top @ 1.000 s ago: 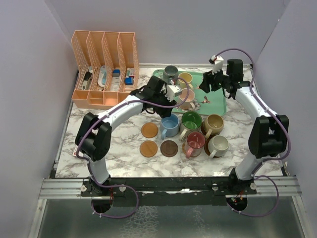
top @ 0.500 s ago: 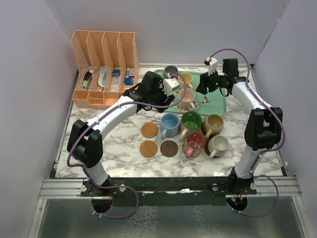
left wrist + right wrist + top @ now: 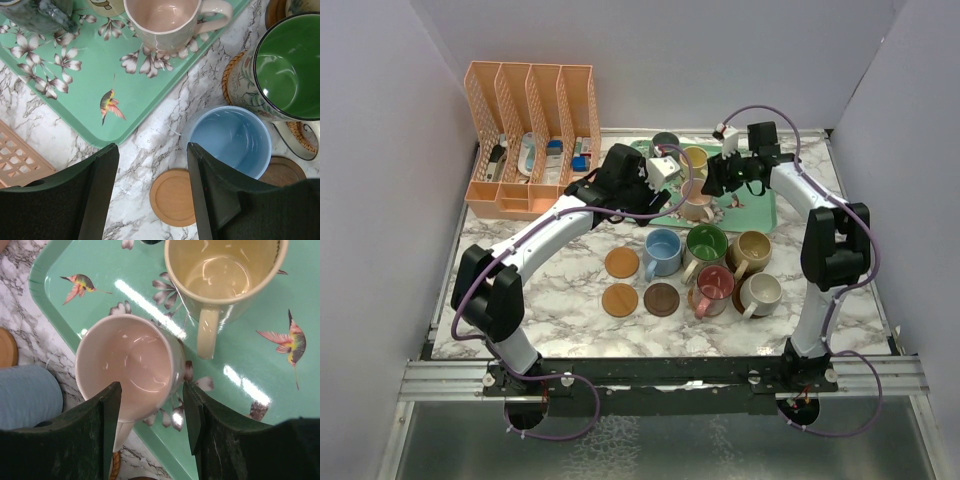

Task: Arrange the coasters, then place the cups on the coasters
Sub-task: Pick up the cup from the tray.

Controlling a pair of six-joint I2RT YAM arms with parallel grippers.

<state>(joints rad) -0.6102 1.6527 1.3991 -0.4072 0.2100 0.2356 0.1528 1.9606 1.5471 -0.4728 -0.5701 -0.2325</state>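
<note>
Top external shows you three cups, grey, yellow and pink, waiting on the tray at the table's far edge; five stand mid-table beside three bare coasters. Your left gripper and right gripper hang open, empty, above the tray's near edge.

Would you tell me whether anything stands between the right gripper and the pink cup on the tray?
Nothing visible does. The pink cup sits just below the open right gripper, and the yellow cup stands to one side.
</note>
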